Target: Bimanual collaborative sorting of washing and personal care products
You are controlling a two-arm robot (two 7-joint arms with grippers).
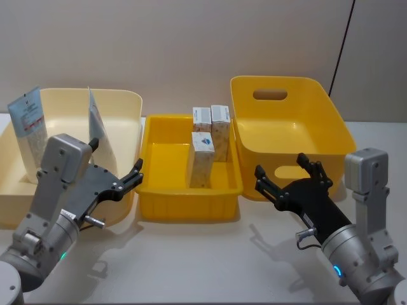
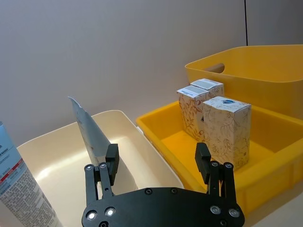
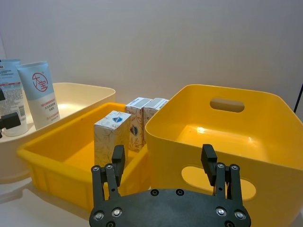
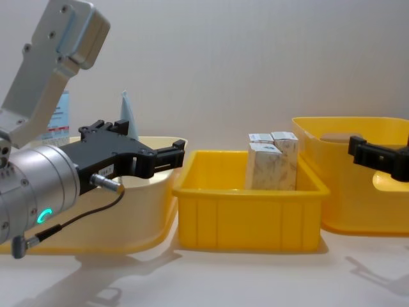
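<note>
The left end effector [image 1: 117, 159] is being held released, its jaws spread wide with nothing between them, over the front right corner of the cream bin [image 1: 121, 95]. The right end effector [image 1: 283, 166] is likewise being held open and empty, low before the front wall of the deep yellow bin [image 1: 280, 81], which is holding nothing.

Three cartons are being kept upright in the shallow yellow tray [image 1: 191, 206] between the two bins: the front carton [image 1: 203, 155] is standing alone near the tray's middle, and the rear cartons [image 1: 211, 119] are standing side by side, touching, against the back wall. One squeeze tube [image 1: 28, 130] is being propped at the far left of the cream bin, and a second tube [image 1: 102, 133] is being leaned nearer that bin's middle.

The coming move is being governed by the front carton. Its long axis is running vertically, so a grasp across its narrow faces from above is being favoured. It is lying ahead and to the right of the left end effector, and ahead and to the left of the right one. The gaps are looking about equal in the head view, though the right arm, being beside the empty bin, is judged better placed.
</note>
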